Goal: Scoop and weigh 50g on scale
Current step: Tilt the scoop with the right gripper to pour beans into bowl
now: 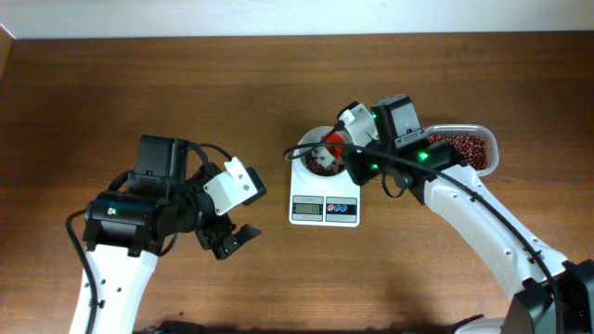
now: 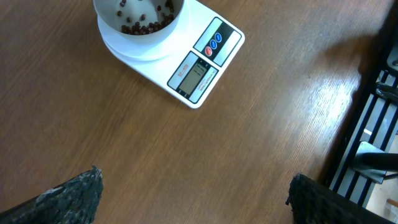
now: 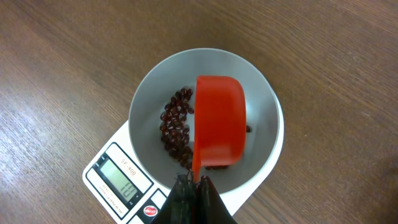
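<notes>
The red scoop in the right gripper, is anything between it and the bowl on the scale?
Nothing visible. The right gripper holds the red scoop tipped directly over the white bowl on the scale, with red beans already lying in the bowl beneath it.

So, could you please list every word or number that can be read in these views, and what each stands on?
"SF-400": faint print above the display on the scale, right wrist view.
Digits on the display: some show, but they are too blurred to read surely.
Marks on the buttons: too small to read.
Other small print shows below the display, too small to read.
</notes>
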`<state>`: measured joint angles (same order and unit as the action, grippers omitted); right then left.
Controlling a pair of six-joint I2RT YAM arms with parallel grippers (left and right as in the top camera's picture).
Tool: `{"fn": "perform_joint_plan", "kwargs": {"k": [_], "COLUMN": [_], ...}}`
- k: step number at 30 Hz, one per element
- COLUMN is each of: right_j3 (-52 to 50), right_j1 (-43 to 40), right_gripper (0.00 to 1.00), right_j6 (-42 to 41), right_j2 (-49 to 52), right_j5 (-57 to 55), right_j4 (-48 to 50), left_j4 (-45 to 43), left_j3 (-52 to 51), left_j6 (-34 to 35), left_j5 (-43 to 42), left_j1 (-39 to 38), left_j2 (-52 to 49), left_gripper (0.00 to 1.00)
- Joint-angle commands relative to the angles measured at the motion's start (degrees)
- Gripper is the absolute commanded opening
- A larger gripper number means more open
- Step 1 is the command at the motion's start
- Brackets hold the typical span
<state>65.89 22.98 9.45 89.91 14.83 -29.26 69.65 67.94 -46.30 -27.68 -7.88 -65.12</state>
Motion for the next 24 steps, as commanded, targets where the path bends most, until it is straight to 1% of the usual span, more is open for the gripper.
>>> {"fn": "perform_joint_plan", "kwargs": {"k": [1,3,4,7,10,13,18,21,23,24], "right_j3": [0.72,0.76,0.76,0.76,0.83,0.83,0.83,0.83,0.83,0.83], "right_j1": [0.33,0.52,0.66,0.68,1.03,1.42,1.42,1.42,1.79,2.12], "right_gripper": [0.04,0.04,0.04,0.04,0.04,0.04,0.04,0.04,0.04,0.04], "right_j6": [0.07,-0.46,-0.39,0.15,-0.48,-0.42,-0.13,0.83,0.90,1.42], "right_j2": [-1.62,-1.77,-1.77,-1.70,-2.43,-2.34,-2.54,-2.60,-2.60,-2.60], "right_j5": [0.83,3.80,3.10,-4.39,-1.31,-4.68,-2.38,-8.00,-3.98,-4.37], "right_j4": [0.07,-0.33,-0.07,0.59,-0.90,0.68,0.96,0.70,0.68,0.63], "left_j4": [0.11,0.11,0.11,0.11,0.11,0.11,0.11,0.11,0.11,0.11], "left_j3": [1.20,1.20,1.20,1.20,1.20,1.20,1.20,1.20,1.20,1.20], "left_j6": [-0.98,-0.96,-0.98,-0.96,-0.96,-0.96,-0.98,-0.96,-0.96,-0.96], "left_j5": [-1.01,-1.01,-1.01,-1.03,-1.03,-1.03,-1.03,-1.01,-1.03,-1.03], "left_j1": [0.28,0.28,0.28,0.28,0.28,0.28,0.28,0.28,0.28,0.28], "left_j2": [0.48,0.48,0.48,0.48,0.48,0.48,0.48,0.48,0.48,0.48], "left_gripper": [0.99,0.99,0.99,0.99,0.99,0.99,0.99,0.99,0.99,0.99]}}
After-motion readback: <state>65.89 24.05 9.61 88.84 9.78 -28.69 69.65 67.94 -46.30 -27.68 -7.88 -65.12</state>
